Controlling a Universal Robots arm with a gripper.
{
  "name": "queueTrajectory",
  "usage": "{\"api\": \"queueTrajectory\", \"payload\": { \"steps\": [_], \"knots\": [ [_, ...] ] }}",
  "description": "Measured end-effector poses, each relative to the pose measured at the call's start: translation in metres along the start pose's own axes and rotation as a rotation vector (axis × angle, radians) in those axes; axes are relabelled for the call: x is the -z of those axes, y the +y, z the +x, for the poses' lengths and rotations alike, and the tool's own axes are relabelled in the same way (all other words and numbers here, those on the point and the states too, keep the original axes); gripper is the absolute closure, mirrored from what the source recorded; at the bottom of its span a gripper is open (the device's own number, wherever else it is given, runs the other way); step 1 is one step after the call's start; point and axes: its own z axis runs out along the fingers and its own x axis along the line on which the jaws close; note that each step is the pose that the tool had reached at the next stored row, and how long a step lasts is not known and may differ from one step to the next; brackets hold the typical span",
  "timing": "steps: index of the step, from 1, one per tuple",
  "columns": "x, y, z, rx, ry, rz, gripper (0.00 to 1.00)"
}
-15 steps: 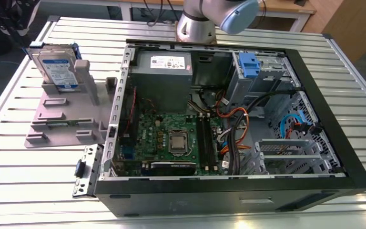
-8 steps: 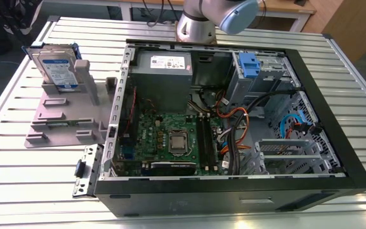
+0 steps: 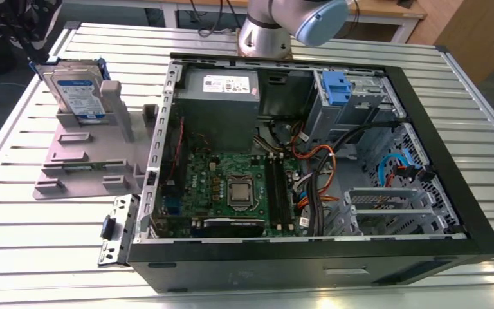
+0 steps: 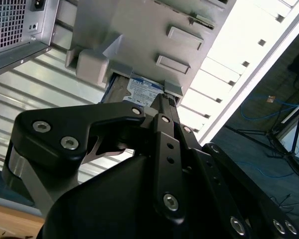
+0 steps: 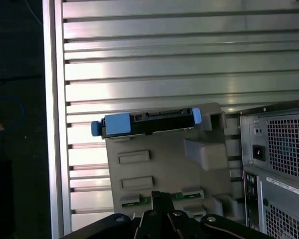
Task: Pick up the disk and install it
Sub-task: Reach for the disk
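Exterior view: the disk (image 3: 75, 95) stands on edge at the far end of the grey stand (image 3: 92, 158); the stand lies on the slatted worktop (image 3: 24, 257), at the exterior view's left of the open computer case (image 3: 453, 193); the arm (image 3: 269, 29) rises behind the case.
Pincer (image 4: 161, 101): in both wrist views its tips are pressed together with nothing between them; in the first wrist view the pincer (image 5: 162, 198) sits over the near end of the stand (image 5: 159, 164), apart from the disk (image 5: 147, 120).
Done: nothing yet, by my reading; the disk is still seated in the stand, its label (image 4: 139, 92) showing between the stand's clips.
Left: both the pick-up and the install.
Target area: the drive cage (image 3: 363, 96) at the case's far corner already carries a blue bracket (image 3: 336, 87); which slot is free I cannot tell.
Edges: the disk's end of the stand lies near the worktop's rim (image 5: 52, 149), with dark floor beyond; an upright post of the stand rises just beside the disk; the case wall runs just beside the stand.
Open room: the disk's upper edge looks unobstructed from above; bare slats lie beyond the stand; inside the case, cables (image 3: 311, 154) crowd the space near the cage, so room there looks tight.
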Motion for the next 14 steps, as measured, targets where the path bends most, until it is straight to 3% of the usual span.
{"api": "queueTrajectory", "payload": {
  "steps": [6, 14],
  "knots": [
    [-0.0069, 0.0007, 0.0071, 0.0, 0.0, 0.0001, 0.9],
    [-0.0162, 0.0006, 0.0113, 0.0, 0.0001, 0.0001, 0.9]
  ]
}}
